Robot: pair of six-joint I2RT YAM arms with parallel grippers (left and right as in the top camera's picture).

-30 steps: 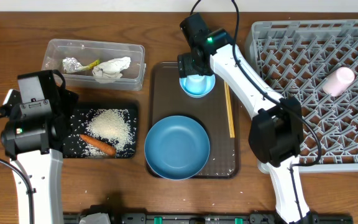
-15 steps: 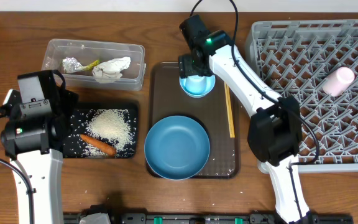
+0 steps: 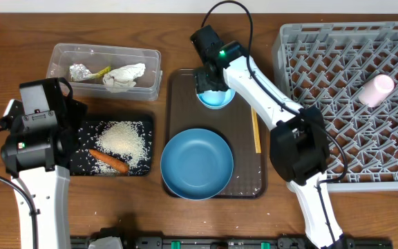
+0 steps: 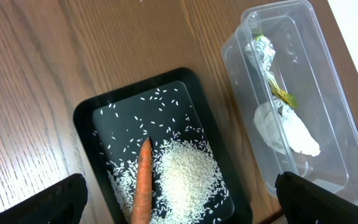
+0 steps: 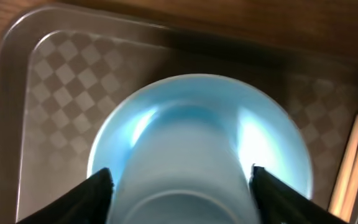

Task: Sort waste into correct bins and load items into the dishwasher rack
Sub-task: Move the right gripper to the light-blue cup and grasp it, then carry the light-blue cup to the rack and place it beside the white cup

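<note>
My right gripper is closing on the light-blue cup just over the small light-blue bowl at the back of the brown serving tray. In the overhead view this gripper covers the cup above the bowl. The large blue plate and the wooden chopsticks lie on the same tray. My left gripper is open and empty above the black tray, which holds rice and the carrot. The clear tub holds foil, wrapper and tissue.
The grey dishwasher rack fills the right side, with a pale pink cup lying in it. The brown serving tray sits between the rack and the bins. A few rice grains lie at the tray's front right corner.
My right gripper has moved a little lower around the cup. The left arm has not moved.
</note>
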